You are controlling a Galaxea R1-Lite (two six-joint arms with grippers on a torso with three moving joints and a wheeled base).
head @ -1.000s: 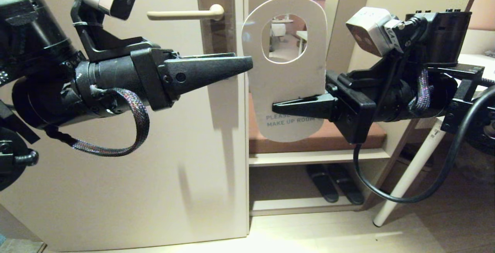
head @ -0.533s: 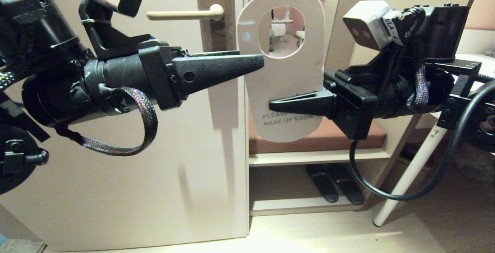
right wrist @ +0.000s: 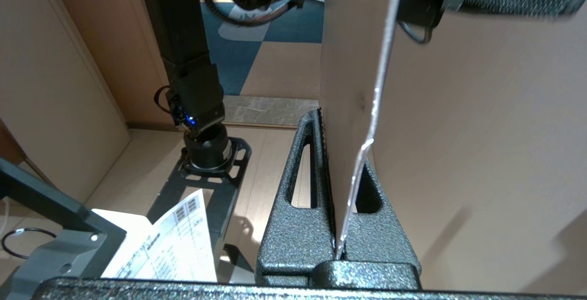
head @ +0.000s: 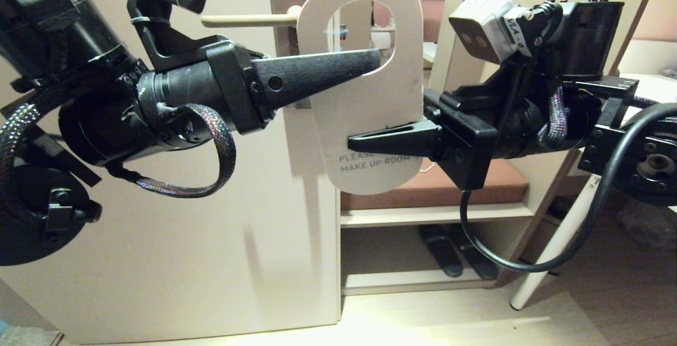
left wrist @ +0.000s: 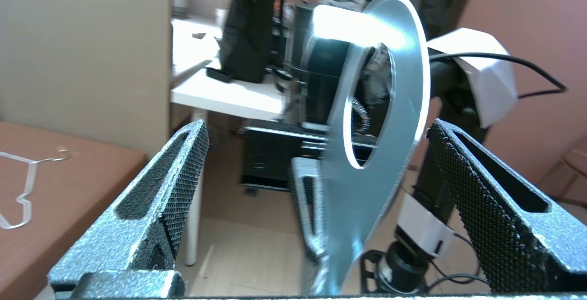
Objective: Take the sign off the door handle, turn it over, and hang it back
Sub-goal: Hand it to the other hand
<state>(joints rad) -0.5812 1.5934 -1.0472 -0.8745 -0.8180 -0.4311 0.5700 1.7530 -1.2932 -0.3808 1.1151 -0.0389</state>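
The flat white plastic door sign with rounded ends looks smooth with a faint sheen, and its thin edge glints between the rough, pebbled black fingers of the right gripper. Beside the left gripper's matt, cross-hatched black pads, the slim beige metal door handle is satin-matt, and the cream door is smooth.

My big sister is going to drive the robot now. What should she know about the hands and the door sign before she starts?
Right hand: shut on the sign, pinching its lower part and holding it upright, off the door handle.
Left hand: open, its fingers on either side of the sign's upper part, not gripping.
Sign: white side with "PLEASE MAKE UP ROOM" faces the robot; its hole is at the height of the handle, at the plate end, not yet over the lever.
Done: sign is off the handle, white side out.
Left: close the left hand on the sign, let go with the right hand, then turn the sign over and slip the hole over the handle.
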